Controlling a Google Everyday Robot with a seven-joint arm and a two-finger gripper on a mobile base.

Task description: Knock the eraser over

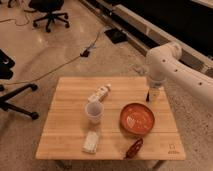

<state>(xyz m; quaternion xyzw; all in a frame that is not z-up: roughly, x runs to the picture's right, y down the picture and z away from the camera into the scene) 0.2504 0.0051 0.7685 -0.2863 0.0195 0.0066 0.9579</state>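
Gripper (154, 96) at far right of table (65, 131), just beside upright eraser (148, 95); claw state can't tell. Risk: low push slides eraser without toppling it, or clips red bowl (137, 119)

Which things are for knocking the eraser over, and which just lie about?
For the job: eraser; gripper, close by it at the table's far right corner.
Lying about: cup, bowl, bottle, white block, red wrapper.
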